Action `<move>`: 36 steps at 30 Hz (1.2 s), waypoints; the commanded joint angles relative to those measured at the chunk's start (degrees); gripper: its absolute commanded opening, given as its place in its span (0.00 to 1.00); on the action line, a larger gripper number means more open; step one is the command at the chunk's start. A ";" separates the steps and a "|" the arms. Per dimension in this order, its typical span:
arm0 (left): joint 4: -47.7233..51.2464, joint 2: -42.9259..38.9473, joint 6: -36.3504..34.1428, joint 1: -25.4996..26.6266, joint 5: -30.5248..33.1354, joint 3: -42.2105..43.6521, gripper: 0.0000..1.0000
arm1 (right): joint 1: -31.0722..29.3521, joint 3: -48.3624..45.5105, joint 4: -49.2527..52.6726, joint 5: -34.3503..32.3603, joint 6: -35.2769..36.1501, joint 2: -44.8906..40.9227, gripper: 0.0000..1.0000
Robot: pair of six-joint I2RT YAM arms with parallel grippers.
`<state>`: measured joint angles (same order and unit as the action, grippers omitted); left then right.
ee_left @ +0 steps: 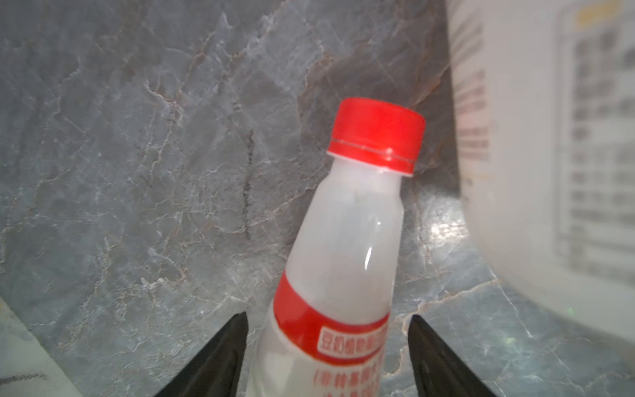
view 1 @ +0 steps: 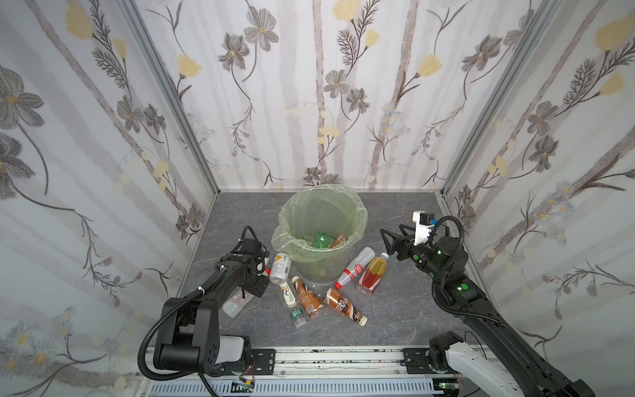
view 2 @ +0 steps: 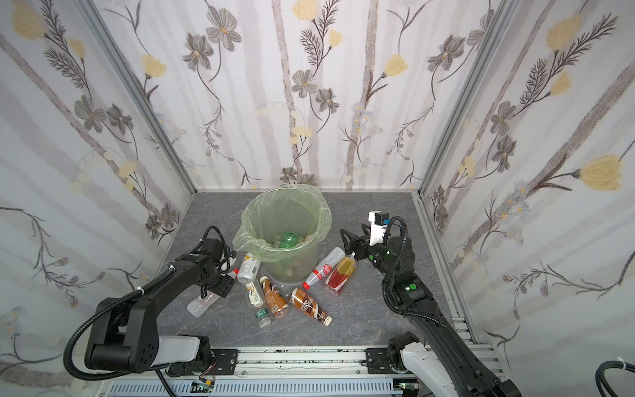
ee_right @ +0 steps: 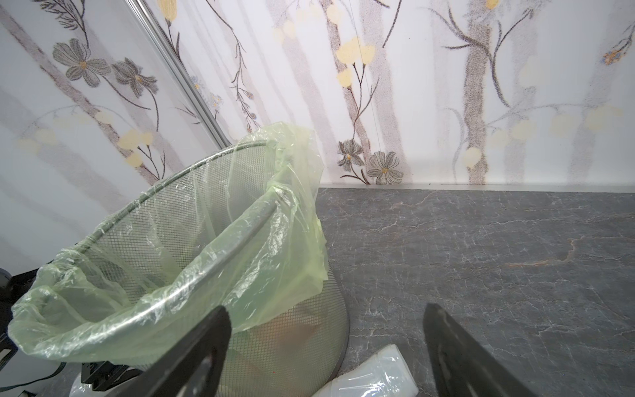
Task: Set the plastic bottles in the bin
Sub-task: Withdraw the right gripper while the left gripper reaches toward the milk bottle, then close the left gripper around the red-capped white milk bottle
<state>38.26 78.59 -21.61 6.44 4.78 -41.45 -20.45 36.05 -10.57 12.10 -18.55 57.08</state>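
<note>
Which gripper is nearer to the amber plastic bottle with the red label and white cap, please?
The right. The right gripper hovers by the white cap of the amber bottle; the left gripper is across the green-lined bin, straddling a white red-capped bottle.

Grey marbled tabletop (view 1: 395,319) enclosed by floral-papered walls (view 1: 309,86).

Bin (view 1: 319,268) holds a green bottle (view 1: 321,239); left gripper (view 1: 256,283), mostly hidden, seemingly straddles a white bottle (view 1: 235,304).
</note>
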 commanded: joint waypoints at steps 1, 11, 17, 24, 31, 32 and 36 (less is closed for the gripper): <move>-1.76 1.59 1.30 0.03 1.40 -0.40 0.75 | 0.40 -0.41 -1.73 0.72 -0.17 -0.37 0.88; -5.19 3.88 3.17 -0.15 2.64 0.50 0.62 | 1.76 -0.31 -1.28 1.82 -0.09 -0.56 0.88; -9.27 4.79 5.71 -0.76 7.77 0.77 0.50 | 2.11 0.07 -0.42 1.79 0.06 -1.07 0.88; -13.62 -1.06 6.88 -1.77 7.97 2.23 0.49 | 2.39 0.11 -0.75 1.08 -0.93 -0.74 0.88; -15.08 -8.66 8.35 -2.20 6.68 1.15 0.49 | 2.40 0.25 -1.25 0.83 -2.24 0.31 0.88; -15.00 -8.80 8.80 -2.21 7.55 0.65 0.49 | 2.36 0.03 -1.25 0.52 -2.25 0.36 0.88; -14.93 -9.87 9.91 -2.20 8.16 -1.37 0.46 | 2.39 -0.19 0.63 -1.34 -1.98 1.01 0.88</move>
<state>24.69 69.56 -13.10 4.40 12.43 -41.67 -18.04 35.77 -10.22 12.56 -20.10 57.74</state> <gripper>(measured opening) 0.466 0.878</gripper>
